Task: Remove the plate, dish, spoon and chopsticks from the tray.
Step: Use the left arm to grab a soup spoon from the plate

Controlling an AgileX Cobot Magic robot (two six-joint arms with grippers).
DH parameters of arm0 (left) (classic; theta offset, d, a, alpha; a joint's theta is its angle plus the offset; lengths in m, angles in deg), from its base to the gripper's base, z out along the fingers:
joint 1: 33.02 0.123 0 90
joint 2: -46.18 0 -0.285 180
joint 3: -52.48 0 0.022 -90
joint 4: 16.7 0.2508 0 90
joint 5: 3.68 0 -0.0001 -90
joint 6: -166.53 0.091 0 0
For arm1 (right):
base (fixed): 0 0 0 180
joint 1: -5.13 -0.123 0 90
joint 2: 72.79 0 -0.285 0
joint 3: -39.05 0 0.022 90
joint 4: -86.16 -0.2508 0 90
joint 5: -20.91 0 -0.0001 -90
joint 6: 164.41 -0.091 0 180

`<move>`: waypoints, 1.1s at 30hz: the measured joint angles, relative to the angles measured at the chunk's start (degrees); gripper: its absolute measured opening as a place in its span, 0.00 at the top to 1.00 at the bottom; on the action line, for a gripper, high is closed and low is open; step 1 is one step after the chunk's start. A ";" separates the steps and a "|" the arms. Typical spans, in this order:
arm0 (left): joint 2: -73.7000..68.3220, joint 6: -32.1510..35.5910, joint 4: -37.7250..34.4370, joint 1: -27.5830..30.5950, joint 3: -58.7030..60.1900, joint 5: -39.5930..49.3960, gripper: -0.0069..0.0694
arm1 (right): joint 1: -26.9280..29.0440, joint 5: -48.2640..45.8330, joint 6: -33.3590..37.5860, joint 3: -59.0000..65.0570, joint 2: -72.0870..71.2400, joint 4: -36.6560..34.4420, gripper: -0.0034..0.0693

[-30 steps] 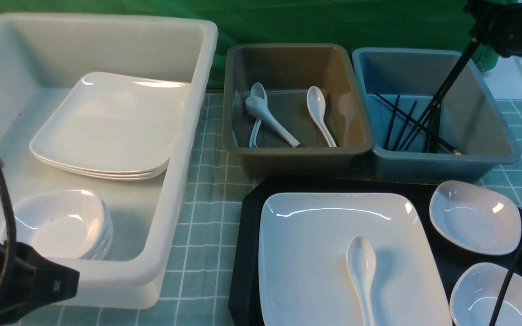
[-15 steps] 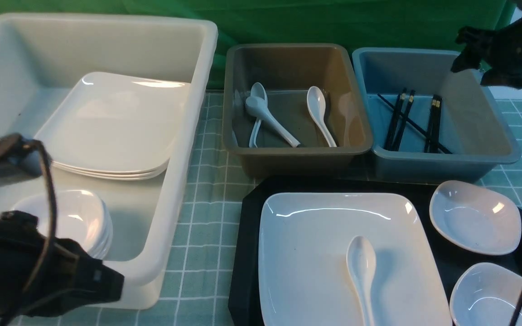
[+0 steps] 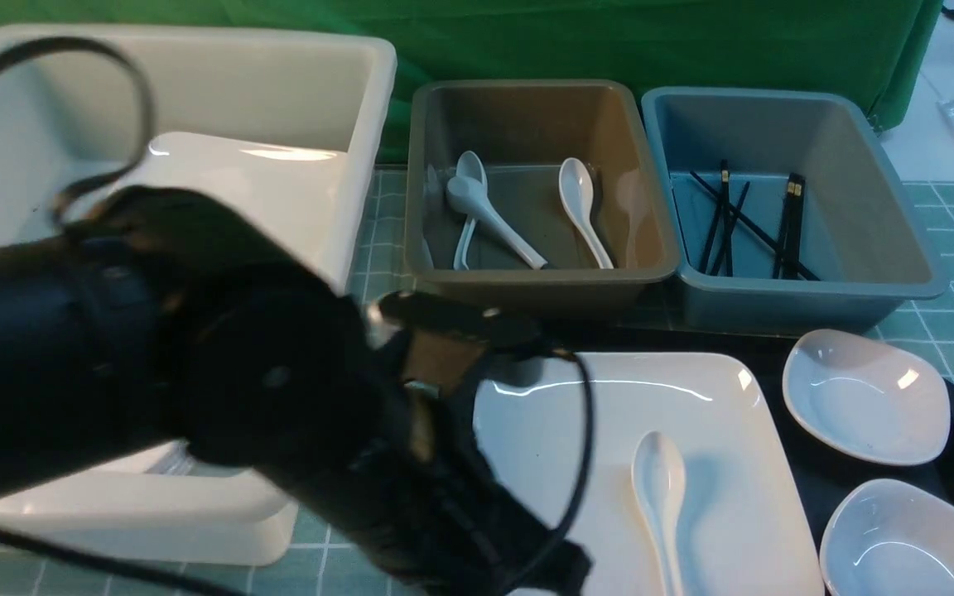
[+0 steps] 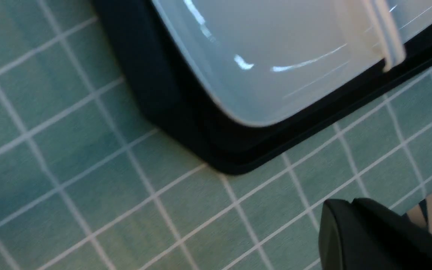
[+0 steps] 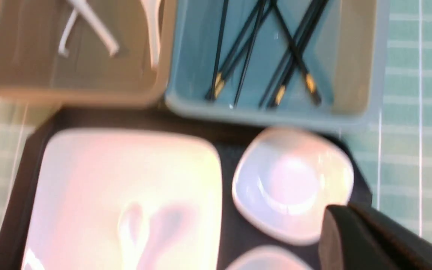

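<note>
Below the left gripper (image 4: 338,225): tray (image 4: 186,138) corner with the plate (image 4: 276,56).
Both grippers are clenched; chopsticks (image 5: 294,56) lie in the blue tub (image 5: 261,118) beyond the right gripper (image 5: 339,228).

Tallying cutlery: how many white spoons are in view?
4. One spoon lies on the plate on the tray; three spoons in the brown tub: two overlapping at its left, one at its right. The left arm could hide others.
</note>
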 joint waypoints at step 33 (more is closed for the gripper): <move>-35.47 6.61 -8.28 -0.40 -22.35 -6.68 0.78 | 0.02 6.84 -1.21 41.72 -34.68 0.44 0.86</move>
